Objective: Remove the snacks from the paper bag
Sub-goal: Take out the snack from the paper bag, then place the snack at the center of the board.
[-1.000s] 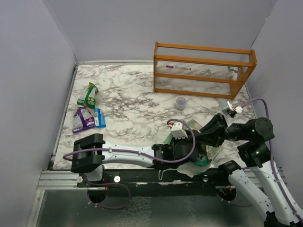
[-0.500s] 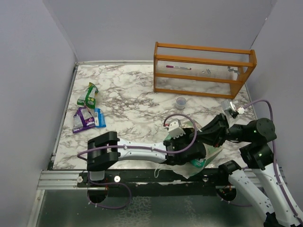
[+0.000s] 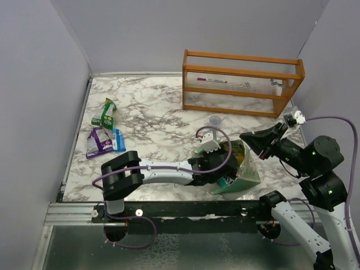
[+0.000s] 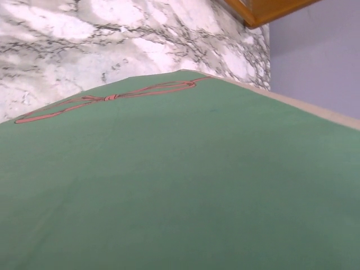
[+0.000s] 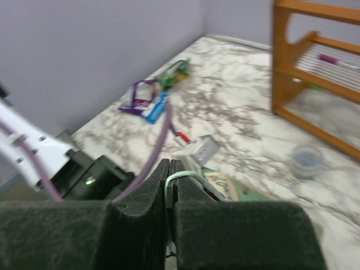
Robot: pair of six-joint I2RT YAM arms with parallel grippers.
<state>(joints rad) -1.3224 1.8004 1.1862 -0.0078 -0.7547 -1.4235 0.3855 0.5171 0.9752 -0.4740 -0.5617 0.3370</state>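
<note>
At about 5 o'clock on the marble tabletop (image 3: 160, 109), close to the near edge, the paper bag (image 3: 248, 178) stands tilted, its mouth turned toward 9 o'clock. The right gripper (image 3: 247, 137) hangs just above the bag's top edge, on its 1 o'clock side. Its jaws are pressed together on the thin white string handle (image 5: 181, 175). The left gripper (image 3: 221, 168) reaches into the bag's mouth from the 9 o'clock side. Its fingers are hidden inside, so I cannot tell how its jaws stand, and its wrist camera sees only a green surface with a printed red bow.

Three snacks lie out on the table at 9 o'clock, well apart from the bag:
- A green packet (image 3: 105, 113) lies farthest back.
- A purple packet (image 3: 98, 141) lies nearer.
- A blue packet (image 3: 118, 140) touches the purple one's 3 o'clock side.

A small clear cup (image 3: 215, 120) sits at 12 o'clock from the bag, just in front of the orange wooden rack (image 3: 242, 83).
</note>
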